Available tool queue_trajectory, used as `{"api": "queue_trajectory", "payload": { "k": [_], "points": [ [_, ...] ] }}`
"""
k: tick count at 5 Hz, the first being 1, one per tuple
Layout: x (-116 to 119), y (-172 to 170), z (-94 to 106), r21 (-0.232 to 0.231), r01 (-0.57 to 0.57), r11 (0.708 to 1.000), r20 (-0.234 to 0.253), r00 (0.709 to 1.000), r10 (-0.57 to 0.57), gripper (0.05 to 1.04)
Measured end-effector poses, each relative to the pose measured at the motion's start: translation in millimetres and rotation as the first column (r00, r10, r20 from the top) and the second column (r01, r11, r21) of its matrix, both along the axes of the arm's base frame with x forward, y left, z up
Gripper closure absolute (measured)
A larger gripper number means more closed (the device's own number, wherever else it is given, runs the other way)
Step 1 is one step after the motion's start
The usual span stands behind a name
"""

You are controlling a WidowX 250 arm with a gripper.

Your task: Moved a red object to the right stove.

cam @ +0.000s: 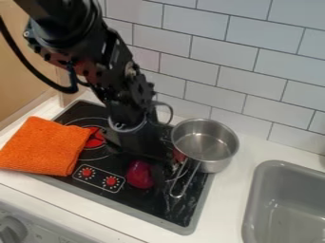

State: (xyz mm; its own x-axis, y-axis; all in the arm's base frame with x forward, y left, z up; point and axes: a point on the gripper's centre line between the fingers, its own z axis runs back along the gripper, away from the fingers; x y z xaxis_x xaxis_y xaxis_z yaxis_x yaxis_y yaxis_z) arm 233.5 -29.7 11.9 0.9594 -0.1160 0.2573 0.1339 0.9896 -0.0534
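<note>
"Left of the pot (208, 144), and a little nearer the front, what have you got?"

"The red object (140, 174), sitting low on the black stove (158, 201). My gripper (143, 151) hangs just behind it, on the same side of the pot. Whether my jaws are open, closed or gripping it, I can't tell."

"What could go wrong?"

"That red thing looks rounded and smooth, so if I pinched it off-centre it could squirt out and roll. And if I swung towards the right burner, the sliver of red (179, 155) I take for it being hard up against the pot, I might knock the pot or hook its handle (184, 182)."

"So the pot is the obstacle?"

"I'd judge so. It straddles the stove's edge and the table (244, 159), and its handle slants forward over the black surface, crowding any place to set down."

"Anything else around?"

"An orange cloth (44, 146) well to the pot's left, two knobs (111, 181) between, and a grey sink (257, 209) to its right. Behind it, the tiled wall (254, 85) limits me."
</note>
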Motion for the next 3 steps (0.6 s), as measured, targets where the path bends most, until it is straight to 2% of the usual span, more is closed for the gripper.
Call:
{"api": "queue_trajectory", "payload": {
  "k": [2,3],
  "points": [
    [4.2,5.6,51.6,-0.031,0.015,0.999,0.145,0.989,-0.011,0.084],
    [3.4,6.6,52.9,-0.028,0.018,0.999,0.149,0.989,-0.014,0.084]
  ]
}}
